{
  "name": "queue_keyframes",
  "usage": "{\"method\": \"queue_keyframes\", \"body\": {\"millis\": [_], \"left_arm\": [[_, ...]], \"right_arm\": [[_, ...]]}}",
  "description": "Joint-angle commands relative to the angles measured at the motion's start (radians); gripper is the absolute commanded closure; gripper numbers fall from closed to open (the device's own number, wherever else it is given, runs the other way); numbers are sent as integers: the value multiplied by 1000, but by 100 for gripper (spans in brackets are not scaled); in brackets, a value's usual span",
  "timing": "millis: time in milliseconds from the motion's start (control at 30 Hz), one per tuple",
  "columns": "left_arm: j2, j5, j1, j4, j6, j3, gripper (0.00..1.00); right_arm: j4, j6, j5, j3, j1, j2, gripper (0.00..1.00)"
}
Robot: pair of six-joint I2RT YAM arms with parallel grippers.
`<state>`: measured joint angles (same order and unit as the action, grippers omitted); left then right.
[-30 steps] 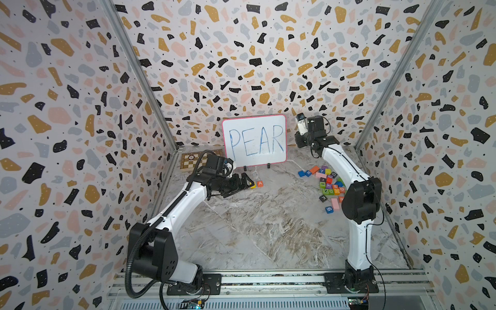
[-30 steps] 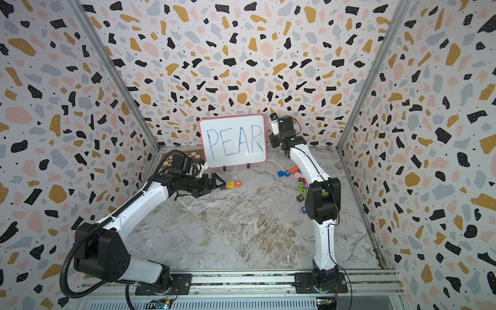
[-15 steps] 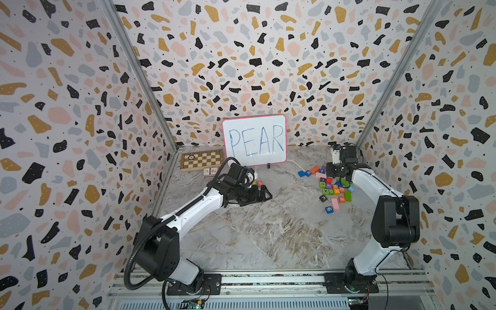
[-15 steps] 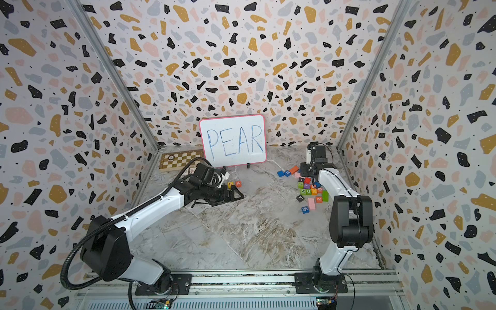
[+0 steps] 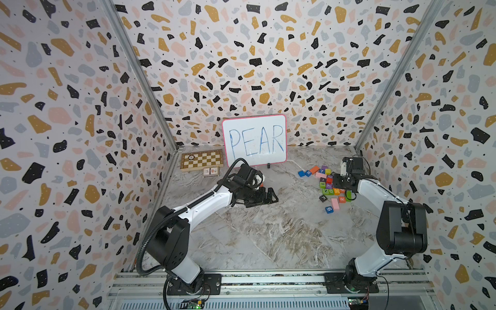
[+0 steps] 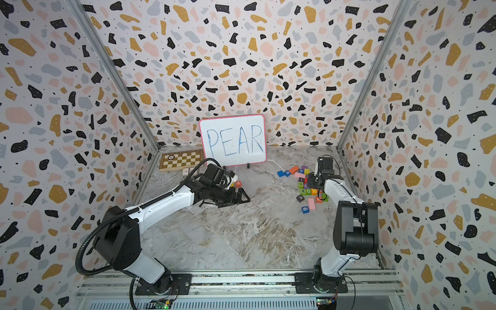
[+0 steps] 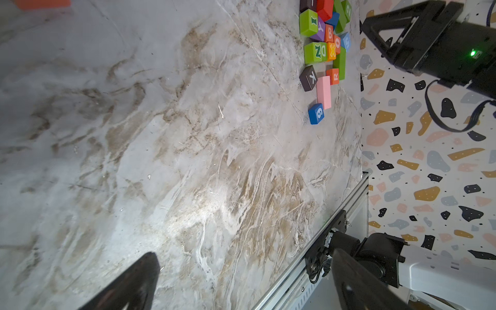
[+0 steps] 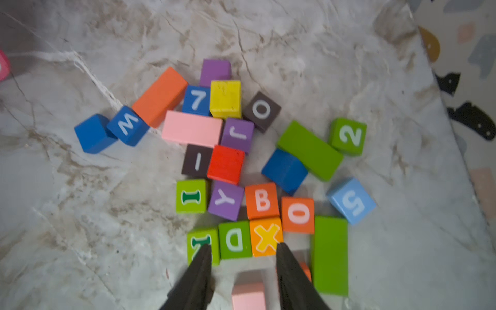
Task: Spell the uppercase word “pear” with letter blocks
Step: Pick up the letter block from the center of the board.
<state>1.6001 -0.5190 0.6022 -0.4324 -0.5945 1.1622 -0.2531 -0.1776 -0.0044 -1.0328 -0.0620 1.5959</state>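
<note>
Walled on three sides in terrazzo-patterned panels (image 5: 255, 67), speckled black, ochre, pink and grey. Joined at the back corners by metal posts (image 5: 143, 80). Floored with a grey-brown marbled desk (image 5: 268, 236), edged in front by an aluminium rail (image 5: 268, 280). Evenly lit.

Orange-red R blk (image 7: 335, 76) w/ white letter, pink-framed whiteboard (image 5: 254, 141), grey-marbled table (image 5: 268, 230).

A block (image 6: 238, 183) left of pile (image 6: 308, 191), before whiteboard (image 6: 233, 139)
</note>
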Motion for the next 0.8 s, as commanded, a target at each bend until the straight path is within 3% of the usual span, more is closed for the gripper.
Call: {"method": "queue_keyframes", "body": {"millis": [0,233,767], "left_arm": [[16,-26,21,36,-13,16,1],[27,-44,42,52,-27,21,1],[9,-35,44,43,-24,15,1]], "right_arm": [[20,-38,12,53,-25,-91,58],[101,-61,-37,165,-74,-125,56],[116,-63,-99,189,-121,-15,58]]}}
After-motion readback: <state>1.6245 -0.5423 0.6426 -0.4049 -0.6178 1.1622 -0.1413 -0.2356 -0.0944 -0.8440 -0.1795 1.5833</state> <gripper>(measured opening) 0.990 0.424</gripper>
